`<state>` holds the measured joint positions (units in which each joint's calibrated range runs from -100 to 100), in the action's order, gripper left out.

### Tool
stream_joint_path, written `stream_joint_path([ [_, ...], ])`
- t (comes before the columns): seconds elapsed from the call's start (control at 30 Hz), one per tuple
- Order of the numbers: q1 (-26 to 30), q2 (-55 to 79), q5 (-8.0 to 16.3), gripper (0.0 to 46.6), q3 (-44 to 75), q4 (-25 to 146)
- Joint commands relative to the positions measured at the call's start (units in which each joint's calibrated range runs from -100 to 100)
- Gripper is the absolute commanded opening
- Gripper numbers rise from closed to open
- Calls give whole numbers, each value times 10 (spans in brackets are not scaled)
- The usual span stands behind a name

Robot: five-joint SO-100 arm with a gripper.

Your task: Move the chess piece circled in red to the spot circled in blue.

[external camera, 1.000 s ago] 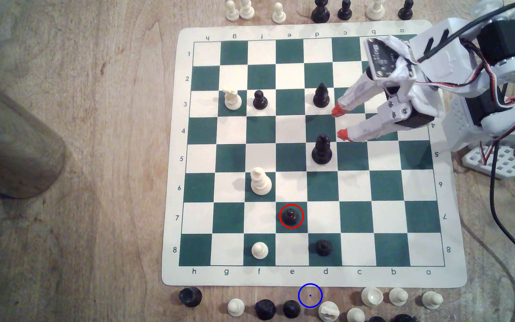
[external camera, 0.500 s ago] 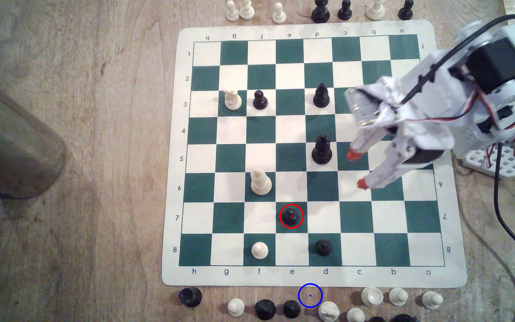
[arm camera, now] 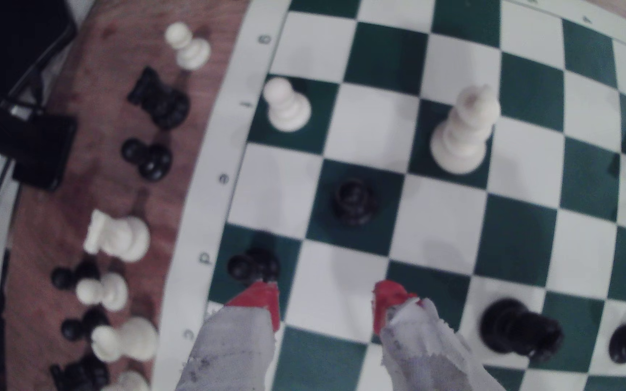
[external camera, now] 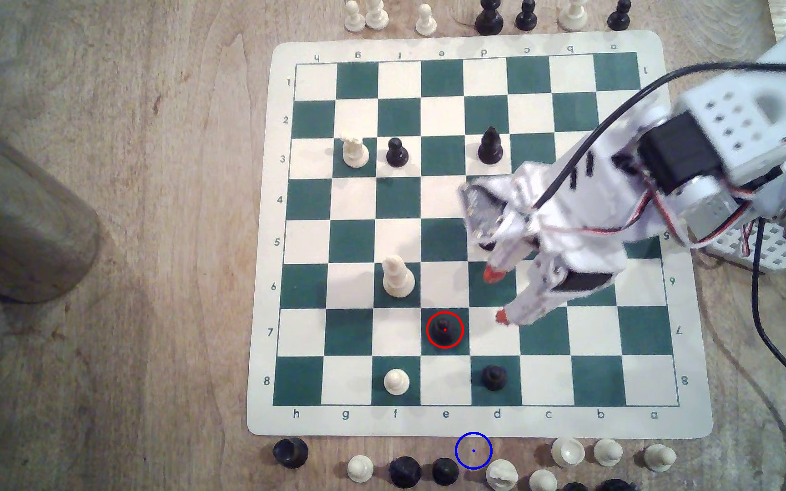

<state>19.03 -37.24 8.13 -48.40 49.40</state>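
- The gripper point(external camera: 497, 295) hangs over the board point(external camera: 693, 377) right of centre in the exterior view, red-tipped fingers point(external camera: 491, 274) partly open, nothing between them.
- The black pawn point(external camera: 444, 329) stands upright in its red ring on a green square, row 7, column e, lower centre of the frame.
- The lower red fingertip is near the pawn, on its right in the exterior view, not touching it.
- In the wrist view, the pawn point(arm camera: 354, 201) stands ahead of the open gripper point(arm camera: 324, 306), apart from both tips.
- The blue ring point(external camera: 473, 450) lies on bare wood at the bottom edge of the frame, just below the board's border, under columns e and d.
- Beside that ring: a black piece point(external camera: 444, 470) on its left, a white piece point(external camera: 502, 473) on its lower right.
- On the board, a white pawn point(external camera: 396, 380) on f8, another black pawn point(external camera: 493, 376) on d8, both one row below the circled pawn.
- A tall white piece point(external camera: 397, 278) stands on f6, up and left of the circled pawn.
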Motion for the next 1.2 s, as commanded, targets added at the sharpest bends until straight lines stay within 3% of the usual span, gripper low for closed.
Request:
stream_joint_path([
  [0.0,0,48,1,132,52,-37],
  [0.63,-12,274,2,124,128,-144],
  [1.17,-20,315,3,119,144,-171],
])
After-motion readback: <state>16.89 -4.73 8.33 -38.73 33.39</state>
